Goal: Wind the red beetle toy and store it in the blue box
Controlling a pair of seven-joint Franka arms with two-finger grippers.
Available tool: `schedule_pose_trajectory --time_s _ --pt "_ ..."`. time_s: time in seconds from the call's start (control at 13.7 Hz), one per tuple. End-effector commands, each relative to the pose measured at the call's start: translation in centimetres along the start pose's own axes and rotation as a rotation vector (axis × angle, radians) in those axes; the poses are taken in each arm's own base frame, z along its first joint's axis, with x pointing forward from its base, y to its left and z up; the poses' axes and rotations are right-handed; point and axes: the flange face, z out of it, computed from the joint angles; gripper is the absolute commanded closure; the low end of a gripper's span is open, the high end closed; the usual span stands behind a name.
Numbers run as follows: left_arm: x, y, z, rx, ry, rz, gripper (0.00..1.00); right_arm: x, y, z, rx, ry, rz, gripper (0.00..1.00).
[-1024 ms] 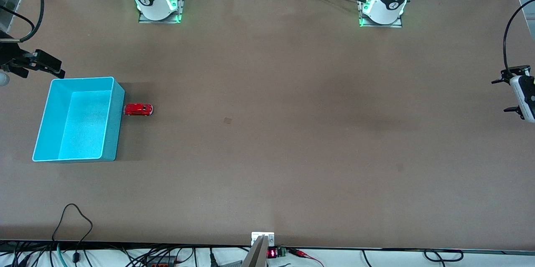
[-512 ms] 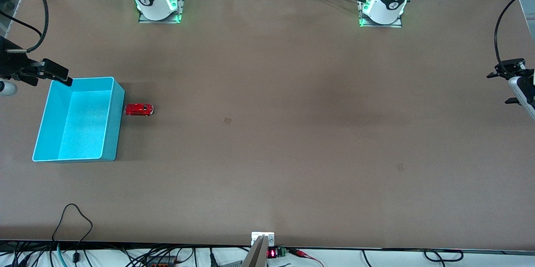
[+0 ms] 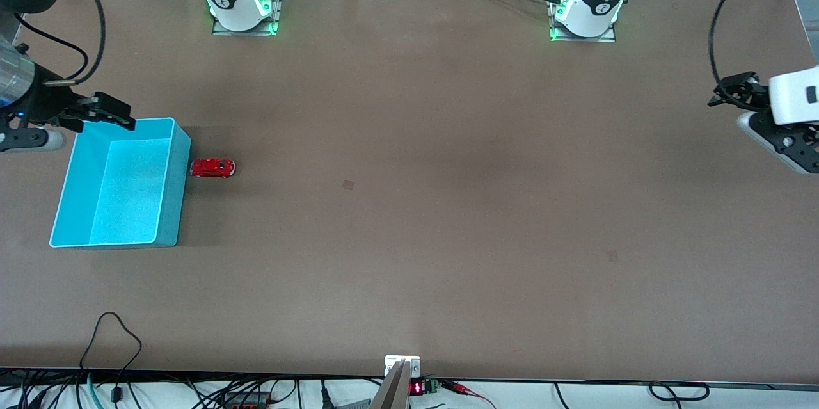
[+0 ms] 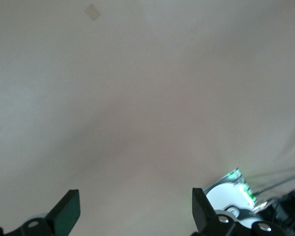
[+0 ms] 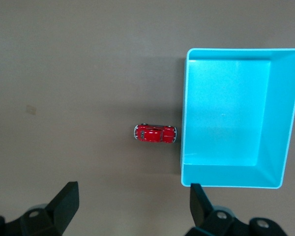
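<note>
My right gripper (image 3: 105,111), jaws wide and empty, hangs over the blue box's (image 3: 73,159) corner, so the red beetle toy (image 3: 212,168) (lengthwise toward the box wall, just beside it) is nearer it than the open left gripper (image 3: 729,92).

Glossy red on the beetle toy (image 3: 212,168), silvery at both ends, sitting against a plain matte brown counter (image 3: 448,204). The box (image 3: 173,204) glows light cyan-blue, its inner floor finely speckled and paler than its walls. Black fingers on the right end effector (image 3: 105,111) and the left end effector (image 3: 736,90), with green lights glowing at both white arm bases.
</note>
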Motion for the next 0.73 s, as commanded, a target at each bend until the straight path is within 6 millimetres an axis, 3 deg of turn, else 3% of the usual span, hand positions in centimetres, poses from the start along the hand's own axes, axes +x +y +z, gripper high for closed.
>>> schedule_pose_trajectory --time_s 0.0,0.15,0.37,0.66 --pt "-2.4 3.8 -0.2 0.095 0.084 -0.155 0.0 0.8 -1.4 1.3 0.002 -0.007 -0.025 0.0" --pt "-2.4 6.4 -0.6 0.123 0.163 -0.348 0.0 2.0 -1.2 3.4 0.016 -0.029 -0.025 0.0" --pt "-3.1 4.2 -1.0 -0.046 0.27 -0.514 0.0 3.1 -0.5 7.1 0.02 -0.078 -0.142 0.0" --pt "-2.9 4.2 -1.6 -0.027 0.269 -0.507 0.0 2.2 2.2 15.9 0.033 -0.089 -0.358 0.0"
